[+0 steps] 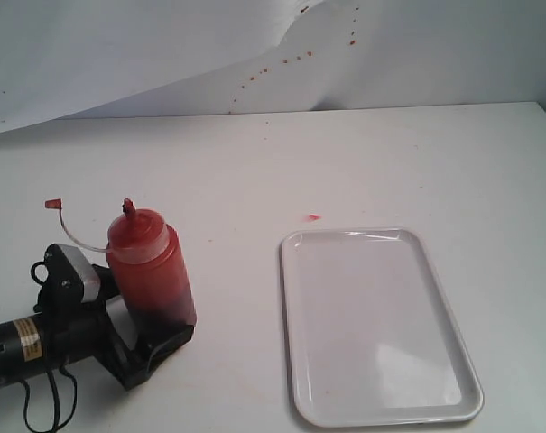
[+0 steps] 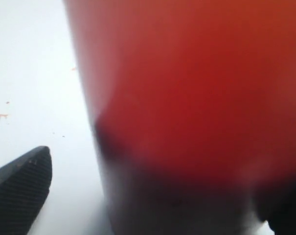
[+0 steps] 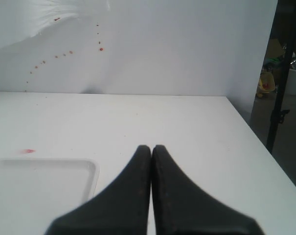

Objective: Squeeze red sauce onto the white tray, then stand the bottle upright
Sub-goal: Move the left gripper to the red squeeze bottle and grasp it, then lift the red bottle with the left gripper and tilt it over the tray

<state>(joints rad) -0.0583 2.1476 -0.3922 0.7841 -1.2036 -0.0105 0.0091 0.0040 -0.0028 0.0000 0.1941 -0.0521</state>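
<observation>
The bottle (image 1: 150, 267) stands upright at the table's front left, and red sauce (image 1: 155, 280) shows through its wall. Its cone nozzle points up. A thin tether curves left to the tiny red cap (image 1: 51, 204). My left gripper (image 1: 160, 325) is open around the bottle's base, one finger on each side. In the left wrist view the bottle (image 2: 187, 98) fills the frame, with a gap between it and one black finger (image 2: 20, 188). The white tray (image 1: 378, 325) lies to the right, plain white inside. My right gripper (image 3: 151, 147) is shut on nothing, past the tray's corner (image 3: 86, 169).
A faint pink smudge (image 1: 313, 217) marks the table just beyond the tray's far rim. Small brown-red specks (image 1: 286, 61) dot the white backdrop. The table's right edge (image 3: 265, 152) drops off beside my right gripper.
</observation>
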